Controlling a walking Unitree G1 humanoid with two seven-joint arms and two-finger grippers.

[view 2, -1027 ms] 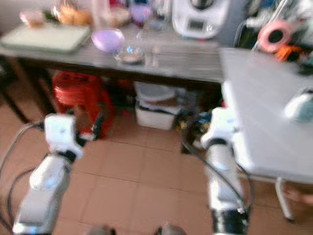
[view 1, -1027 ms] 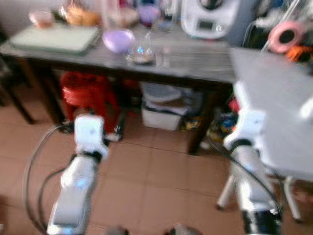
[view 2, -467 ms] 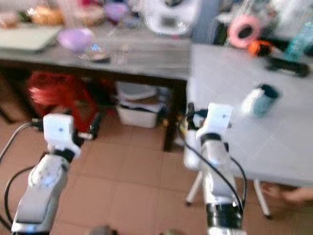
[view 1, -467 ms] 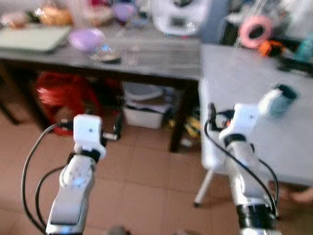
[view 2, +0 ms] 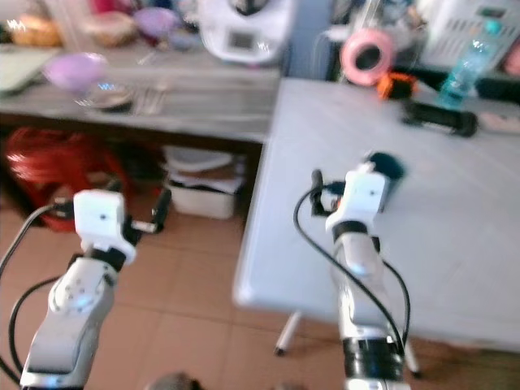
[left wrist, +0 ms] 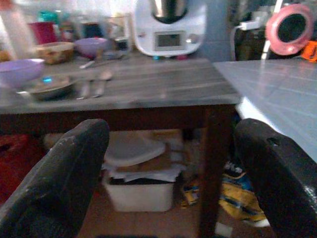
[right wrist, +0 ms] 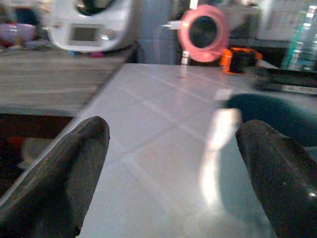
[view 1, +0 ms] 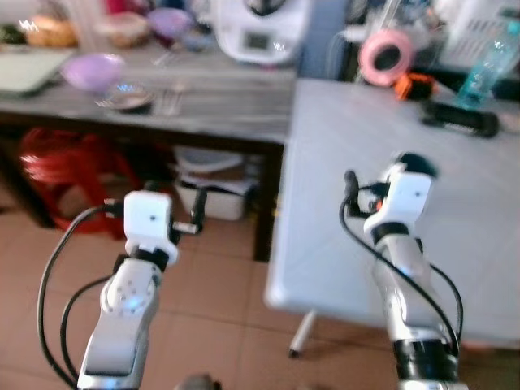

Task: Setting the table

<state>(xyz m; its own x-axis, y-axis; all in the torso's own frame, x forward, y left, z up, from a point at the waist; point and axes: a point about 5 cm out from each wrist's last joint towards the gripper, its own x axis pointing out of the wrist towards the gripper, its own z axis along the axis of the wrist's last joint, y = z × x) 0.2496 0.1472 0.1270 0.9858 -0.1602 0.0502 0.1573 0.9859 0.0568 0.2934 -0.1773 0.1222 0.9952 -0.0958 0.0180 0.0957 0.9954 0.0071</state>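
Right claw [right wrist: 173, 163] spread wide over smooth tiled table [right wrist: 148, 148] — teal cup [right wrist: 270, 111] near.

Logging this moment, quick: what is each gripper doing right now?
Left gripper: open, holding nothing, out over the floor.
Right gripper: open, holding nothing, above the light table.

A grey table [view 1: 341, 211] fills the right side. On it stand a black box [view 1: 457, 119], a water bottle [view 1: 485, 71] and a teal cup [view 1: 416, 165]. Left of it, a wooden table [view 1: 219, 114] carries a purple bowl [view 1: 92, 71] and a white appliance [view 1: 258, 31]. Beneath that sits a red stool [view 1: 65, 166].
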